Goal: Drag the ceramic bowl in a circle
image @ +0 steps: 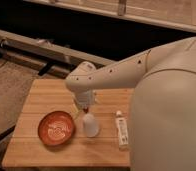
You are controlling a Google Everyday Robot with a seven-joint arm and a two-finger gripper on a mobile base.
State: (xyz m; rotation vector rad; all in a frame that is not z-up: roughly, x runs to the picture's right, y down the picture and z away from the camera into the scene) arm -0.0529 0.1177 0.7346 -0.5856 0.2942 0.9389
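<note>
The ceramic bowl is round, orange-red with a pale swirl inside, and sits on the wooden table at the front left. My gripper hangs from the white arm just above and right of the bowl, over the table's middle. It is close to the bowl's upper right rim and directly above the small white cup. It holds nothing that I can see.
A flat white tube lies to the right of the cup. My white body covers the table's right side. Dark floor and metal rails lie beyond the table's far edge.
</note>
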